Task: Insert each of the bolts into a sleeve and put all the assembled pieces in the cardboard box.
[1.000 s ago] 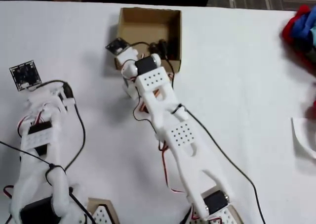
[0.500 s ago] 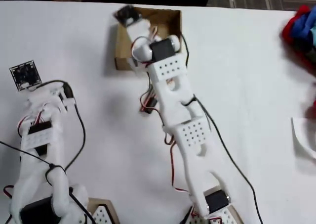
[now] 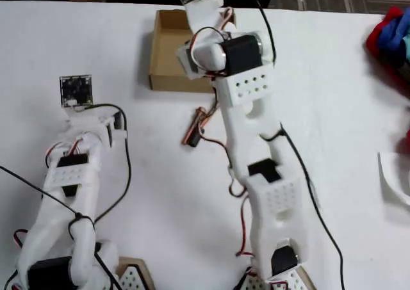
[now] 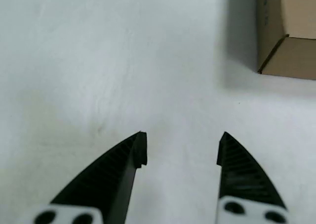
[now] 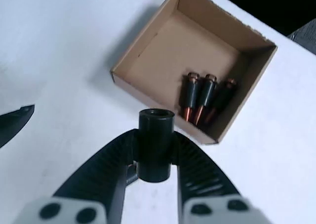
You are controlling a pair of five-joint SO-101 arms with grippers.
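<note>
Looks like the assembly step to me. The right gripper [image 5: 154,135] is pinching a black sleeve [image 5: 156,120] upright, up in the air just short of the cardboard box [image 5: 168,46]. The sleeve's top end looks hollow, and I can't tell if a bolt is in from below. If it's loaded, the next move is carrying it over the rim and letting go above the bare floor beside the finished pieces [image 5: 205,98]. If not, it needs a bolt first. The left gripper [image 4: 181,145] is spread wide over the white surface [image 4: 98,61], holding nothing. Count: three assembled pieces in the box, one sleeve in the gripper, one box.
</note>
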